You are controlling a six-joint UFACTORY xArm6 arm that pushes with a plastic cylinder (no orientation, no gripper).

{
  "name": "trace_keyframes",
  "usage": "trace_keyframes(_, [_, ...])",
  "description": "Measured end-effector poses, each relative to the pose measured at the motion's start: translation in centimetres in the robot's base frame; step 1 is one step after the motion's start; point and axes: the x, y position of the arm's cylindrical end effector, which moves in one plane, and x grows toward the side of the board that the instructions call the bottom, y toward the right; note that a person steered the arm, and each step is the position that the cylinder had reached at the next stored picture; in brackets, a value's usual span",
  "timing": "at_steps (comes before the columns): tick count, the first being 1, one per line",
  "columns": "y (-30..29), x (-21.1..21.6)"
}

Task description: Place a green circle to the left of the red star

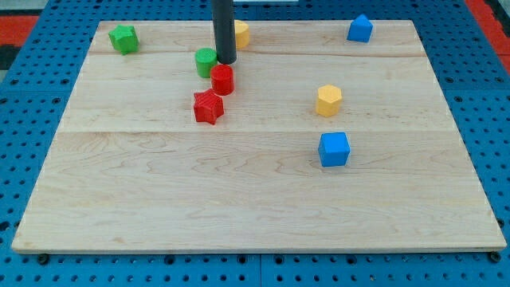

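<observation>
The green circle (pixel 205 61) sits near the view's top, left of centre. My tip (pixel 226 60) is right beside it, touching or almost touching its right side. A red cylinder (pixel 222 80) stands just below my tip and at the green circle's lower right. The red star (pixel 208 107) lies below both, close under the red cylinder. The green circle is above the red star, about level with it left to right.
A green star (pixel 123 38) lies at the top left of the wooden board (pixel 239 199). A yellow block (pixel 240 33) is partly hidden behind the rod. A blue block (pixel 359 29) is at top right, a yellow hexagon (pixel 328 100) and a blue cube (pixel 334 149) right of centre.
</observation>
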Motion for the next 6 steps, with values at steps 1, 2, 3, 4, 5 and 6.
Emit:
trace_keyframes(1, [-0.6, 0.0])
trace_keyframes(2, [-0.8, 0.0])
trace_keyframes(3, [-0.8, 0.0])
trace_keyframes(4, [-1.4, 0.0])
trace_keyframes(5, [-3.1, 0.1])
trace_keyframes(6, [-3.0, 0.1])
